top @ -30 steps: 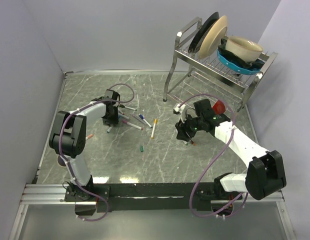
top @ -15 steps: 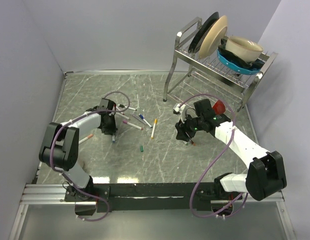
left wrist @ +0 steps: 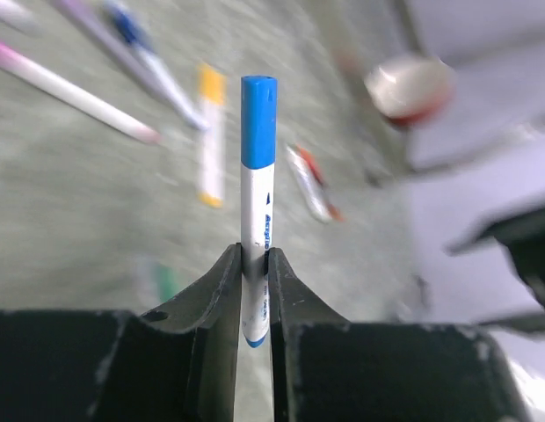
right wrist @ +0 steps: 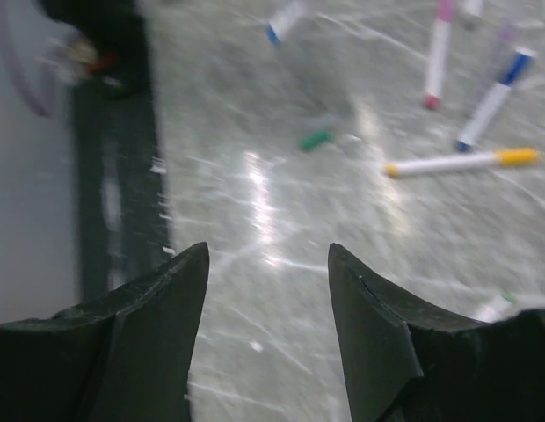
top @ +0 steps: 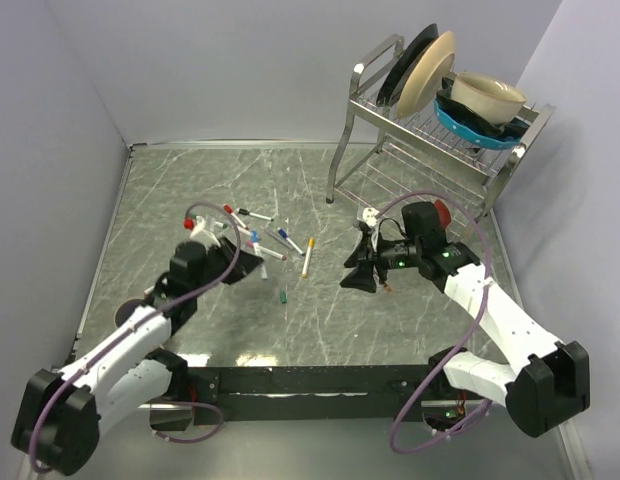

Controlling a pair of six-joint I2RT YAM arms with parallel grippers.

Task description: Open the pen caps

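the pen caps (top: 311, 242) show from above as small coloured tips on thin white pens (top: 306, 260) scattered on the table (top: 170, 190), left of the dish rack (top: 430, 110). one loose green cap (top: 283, 297) lies nearer the arms' bases. the left jaws sit at the near edge of that scatter, and the right jaws are close to the rack's foot on its pen side. in the left wrist view the left jaws pinch a white barrel (left wrist: 254, 264) low down, its blue cap (left wrist: 258, 121) pointing out beyond them, free. it looks light, stiff and slick; i'd take it across its sides and pull straight along the barrel. in the right wrist view the right jaws are spread wide, empty, touching nothing.
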